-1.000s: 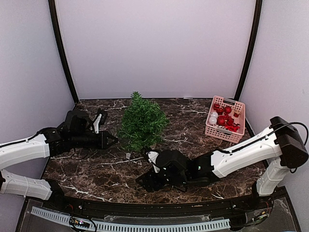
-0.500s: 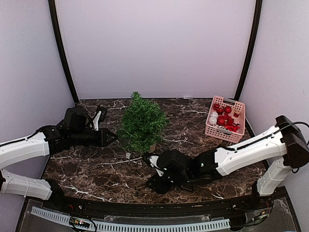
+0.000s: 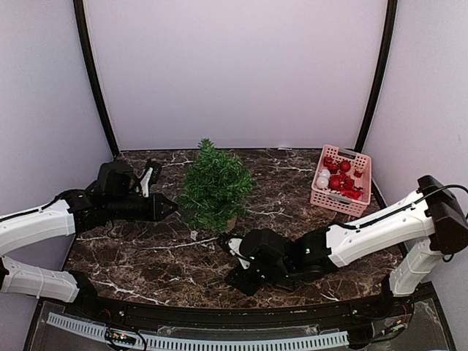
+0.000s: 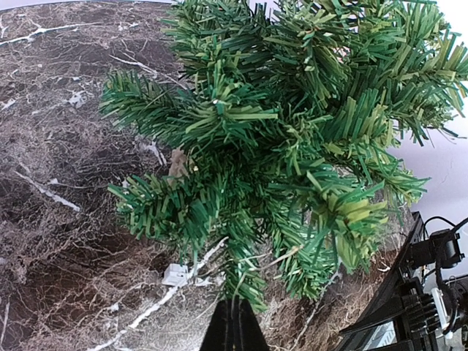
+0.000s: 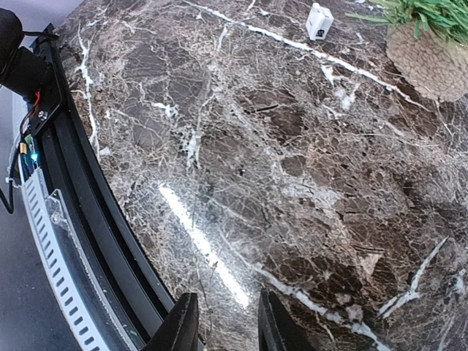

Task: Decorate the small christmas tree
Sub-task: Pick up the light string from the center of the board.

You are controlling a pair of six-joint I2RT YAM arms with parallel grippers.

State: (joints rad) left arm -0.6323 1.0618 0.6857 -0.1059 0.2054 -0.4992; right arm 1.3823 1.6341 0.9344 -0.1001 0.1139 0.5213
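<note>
While both arms are held above the marble table (image 3: 292,164):
small christmas tree (image 3: 216,186): upright, toward the table's back
left gripper (image 4: 234,322): pinched closed, empty, tip just beside the tree's lower left branches
right gripper (image 5: 223,322): narrow gap, empty, before the tree
pink basket (image 3: 342,181): well right of the tree

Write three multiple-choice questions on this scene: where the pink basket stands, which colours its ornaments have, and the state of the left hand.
1. The pink basket stands: A. at the left front; B. at the right rear of the table; C. at the front edge.
2. Its ornaments are: A. blue and gold; B. all green; C. red and white.
3. The left hand by the small christmas tree is: A. shut; B. wide open; C. gripping the basket.
B: the top view shows it far right, at the back. C: red balls, a few white. A: its fingertips meet in the left wrist view.
</note>
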